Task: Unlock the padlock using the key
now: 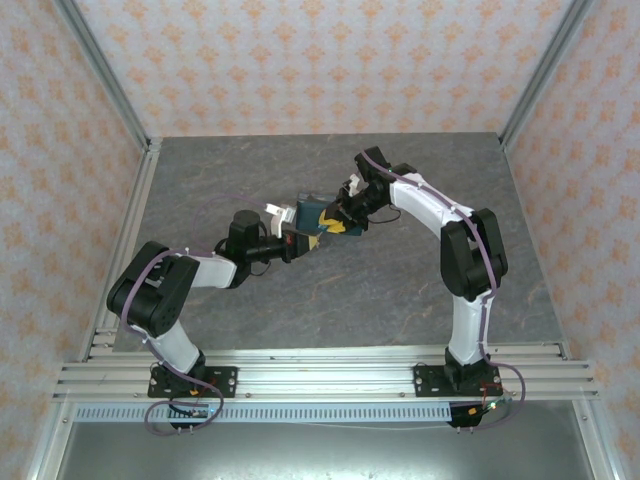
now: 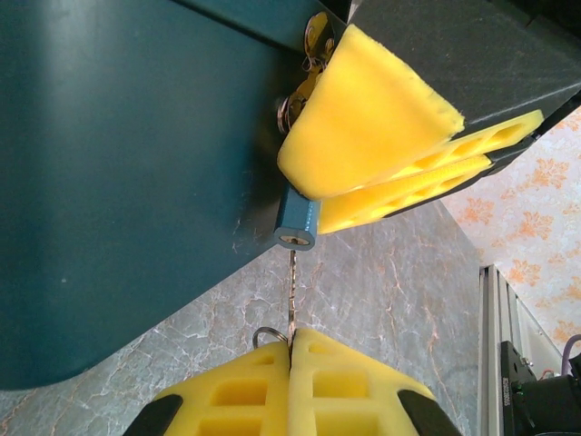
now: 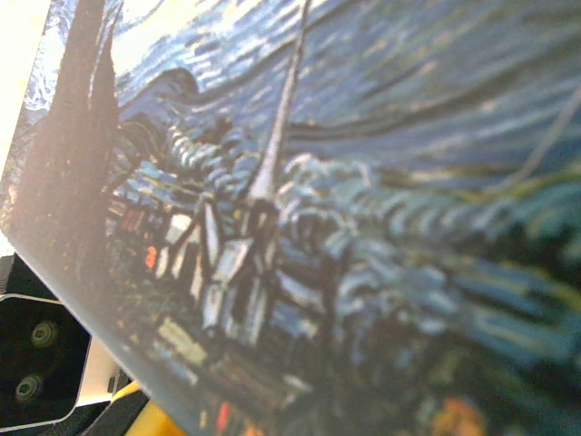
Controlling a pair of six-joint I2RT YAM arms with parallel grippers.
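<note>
Grey table [image 1: 400, 290], one padlock [image 2: 298, 221], one key [image 2: 291, 286], one tin [image 2: 118, 182]

Left tool [image 2: 291, 340], right tool [image 2: 313, 193]: both clamped

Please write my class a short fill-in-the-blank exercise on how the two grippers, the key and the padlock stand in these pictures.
1. The left gripper is shut on the thin metal ___.
2. The right gripper pinches the small teal ___ beside the dark tin.
3. Both grippers have fingers of the colour ___.
Missing words: key; padlock; yellow.
</note>
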